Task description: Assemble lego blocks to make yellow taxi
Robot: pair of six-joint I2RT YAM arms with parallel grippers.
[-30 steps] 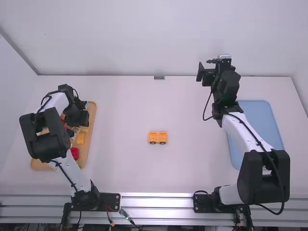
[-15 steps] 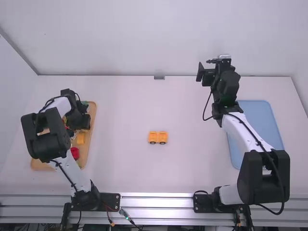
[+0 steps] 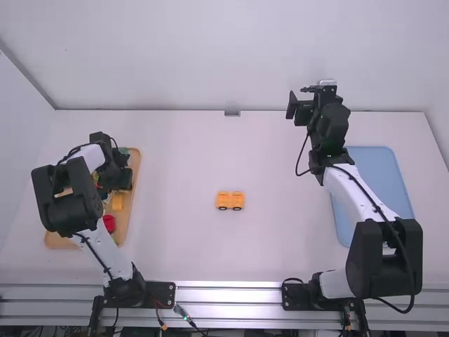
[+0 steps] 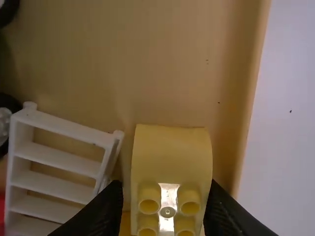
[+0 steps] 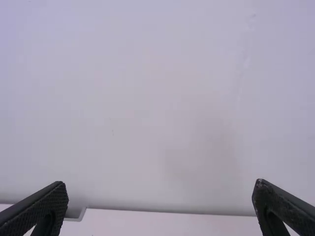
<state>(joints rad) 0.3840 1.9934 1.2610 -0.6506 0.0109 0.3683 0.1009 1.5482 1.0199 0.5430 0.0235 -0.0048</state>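
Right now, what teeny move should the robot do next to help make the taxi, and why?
I think the left gripper should gently close its jaws on the curved yellow block. That block sits between them in the tan tray, and a thin gap shows along one side, so it probably isn't gripped.

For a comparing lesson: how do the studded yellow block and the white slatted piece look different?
The studded block is yellow; the slatted piece is white. The block has a smooth curved end; the slatted piece has straight bars with gaps. Both show against the tan tray.
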